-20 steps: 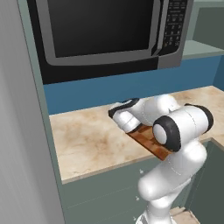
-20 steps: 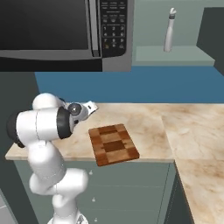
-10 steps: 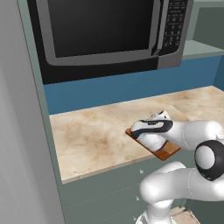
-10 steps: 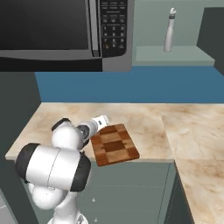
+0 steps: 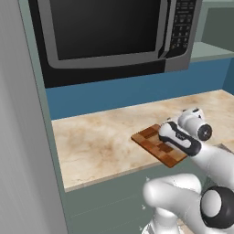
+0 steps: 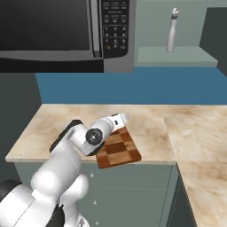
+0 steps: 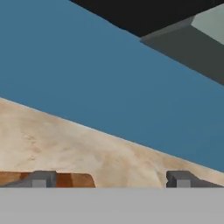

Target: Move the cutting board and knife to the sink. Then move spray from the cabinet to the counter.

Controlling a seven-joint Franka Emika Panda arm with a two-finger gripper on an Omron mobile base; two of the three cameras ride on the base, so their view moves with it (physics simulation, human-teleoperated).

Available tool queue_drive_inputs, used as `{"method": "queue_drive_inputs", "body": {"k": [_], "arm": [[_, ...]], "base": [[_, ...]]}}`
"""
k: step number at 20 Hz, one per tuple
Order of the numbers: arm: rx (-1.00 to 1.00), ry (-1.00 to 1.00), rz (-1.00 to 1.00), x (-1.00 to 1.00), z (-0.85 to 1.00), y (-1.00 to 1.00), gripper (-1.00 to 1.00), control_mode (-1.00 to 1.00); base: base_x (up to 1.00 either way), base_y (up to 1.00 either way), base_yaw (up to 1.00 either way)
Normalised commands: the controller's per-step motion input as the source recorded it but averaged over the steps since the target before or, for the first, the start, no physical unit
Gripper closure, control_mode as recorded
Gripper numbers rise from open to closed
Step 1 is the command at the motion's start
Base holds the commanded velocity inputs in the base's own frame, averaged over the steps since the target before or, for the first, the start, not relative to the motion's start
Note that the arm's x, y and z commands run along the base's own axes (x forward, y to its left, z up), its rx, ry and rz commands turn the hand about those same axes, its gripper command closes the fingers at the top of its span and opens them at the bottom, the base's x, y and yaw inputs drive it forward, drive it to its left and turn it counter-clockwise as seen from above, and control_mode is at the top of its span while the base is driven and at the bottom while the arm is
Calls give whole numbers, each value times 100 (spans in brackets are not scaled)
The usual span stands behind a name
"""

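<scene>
We see the arm has swung from the table's left end across and down over the checkered light-and-dark wooden cutting board (image 6: pixel 117 150). At our six o'clock, the tool (image 7: pixel 111 179) hovers low with jaws spread wide, empty, so grasping comes next.

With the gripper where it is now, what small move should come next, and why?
Probably tip the hand down toward the cutting board: the gripper is open and empty over its far end, aimed across the counter at the blue wall.
</scene>
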Motion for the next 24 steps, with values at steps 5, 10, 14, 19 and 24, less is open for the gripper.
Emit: {"method": "queue_drive_inputs", "body": {"k": [5, 10, 14, 19, 24], "arm": [[0, 20, -7, -31, 76, -51, -100, -100], [2, 33, -2, -28, 67, -46, -100, -100], [6, 20, 0, -60, 5, -24, -100, -100], [24, -16, 0, -99, -88, -1, -100, -100], [33, -28, -4, -77, -52, 1, -100, -100]], "base": [[0, 0, 0], [0, 0, 0], [0, 0, 0], [0, 0, 0], [0, 0, 0]]}}
